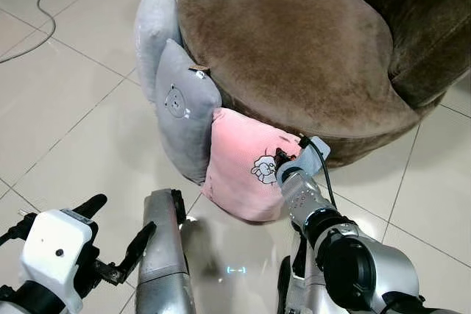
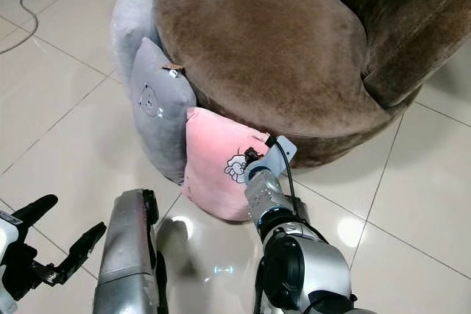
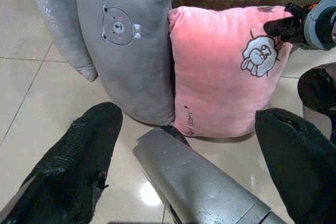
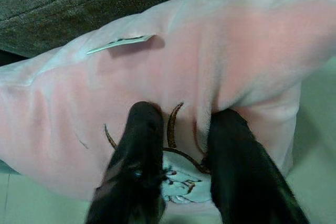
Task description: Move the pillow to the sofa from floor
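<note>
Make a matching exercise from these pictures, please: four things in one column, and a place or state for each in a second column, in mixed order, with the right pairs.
Things:
1. pink pillow
2. grey bear pillow
3. left gripper
4. right gripper

Places or states:
A. open, above the tiled floor, touching nothing
B. pinching cloth at the cartoon patch
C. on the floor against the brown sofa, nearest the robot
D. standing between the pink pillow and the pale grey pillow

Pairs: 1-C, 2-D, 3-A, 4-B

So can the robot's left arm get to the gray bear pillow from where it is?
Probably yes. The left gripper hangs open low over the floor, and bare tile lies between it and the gray bear pillow. The right gripper is busy pinching the pink pillow beside it.
</note>
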Available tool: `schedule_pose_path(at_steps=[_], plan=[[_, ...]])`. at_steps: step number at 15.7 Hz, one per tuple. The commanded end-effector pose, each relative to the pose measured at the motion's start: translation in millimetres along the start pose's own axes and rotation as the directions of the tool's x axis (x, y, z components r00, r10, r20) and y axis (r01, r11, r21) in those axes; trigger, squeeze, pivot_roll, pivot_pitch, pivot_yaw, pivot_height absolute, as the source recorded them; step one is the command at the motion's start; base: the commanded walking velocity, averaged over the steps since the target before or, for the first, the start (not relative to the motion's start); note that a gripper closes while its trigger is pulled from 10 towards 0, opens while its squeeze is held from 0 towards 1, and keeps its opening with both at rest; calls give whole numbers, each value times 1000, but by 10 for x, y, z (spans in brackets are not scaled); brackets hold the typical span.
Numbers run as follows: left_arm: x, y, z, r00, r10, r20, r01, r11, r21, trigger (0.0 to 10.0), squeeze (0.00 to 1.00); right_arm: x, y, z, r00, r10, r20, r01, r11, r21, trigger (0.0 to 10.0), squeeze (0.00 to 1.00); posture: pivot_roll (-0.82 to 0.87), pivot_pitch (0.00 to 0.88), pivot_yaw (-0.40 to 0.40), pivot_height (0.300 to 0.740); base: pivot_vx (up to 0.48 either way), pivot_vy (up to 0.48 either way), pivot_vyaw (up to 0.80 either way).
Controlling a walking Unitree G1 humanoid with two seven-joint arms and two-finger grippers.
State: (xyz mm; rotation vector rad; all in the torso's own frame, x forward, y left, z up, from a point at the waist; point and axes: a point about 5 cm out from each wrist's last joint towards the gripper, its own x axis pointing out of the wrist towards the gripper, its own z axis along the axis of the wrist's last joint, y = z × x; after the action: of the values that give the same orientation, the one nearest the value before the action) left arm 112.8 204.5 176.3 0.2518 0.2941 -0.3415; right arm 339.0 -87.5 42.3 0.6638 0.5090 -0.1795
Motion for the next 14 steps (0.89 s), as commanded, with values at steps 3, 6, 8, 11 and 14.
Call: schedule_pose_path(at_steps=[3, 6, 8, 11, 14], plan=[[-52, -49, -18, 999, -33, -24, 33, 999, -13, 10000, 0, -14, 42, -86, 999, 19, -31, -19, 1000, -20, 0, 0, 287, 268, -14, 495, 0, 0, 0], [-214, -144, -196, 971, -174, -165, 156, 981, -116, 10000, 0, -14, 42, -85, 999, 21, -32, -22, 999, -31, 0, 0, 283, 264, -14, 495, 0, 0, 0], [-255, -136, -215, 966, -183, -184, 162, 979, -124, 10000, 0, -12, 35, -76, 999, 23, -31, -24, 999, -33, 0, 0, 284, 260, -16, 495, 0, 0, 0], [-241, -99, -226, 970, -161, -183, 142, 983, -114, 10000, 0, -8, 28, -62, 999, 33, -30, -35, 998, -57, 0, 0, 281, 253, -23, 495, 0, 0, 0], [-233, -114, -255, 972, -152, -178, 132, 984, -122, 10000, 0, -9, 33, -45, 997, 77, -15, -78, 994, -76, 0, 0, 274, 233, -37, 495, 0, 0, 0]])
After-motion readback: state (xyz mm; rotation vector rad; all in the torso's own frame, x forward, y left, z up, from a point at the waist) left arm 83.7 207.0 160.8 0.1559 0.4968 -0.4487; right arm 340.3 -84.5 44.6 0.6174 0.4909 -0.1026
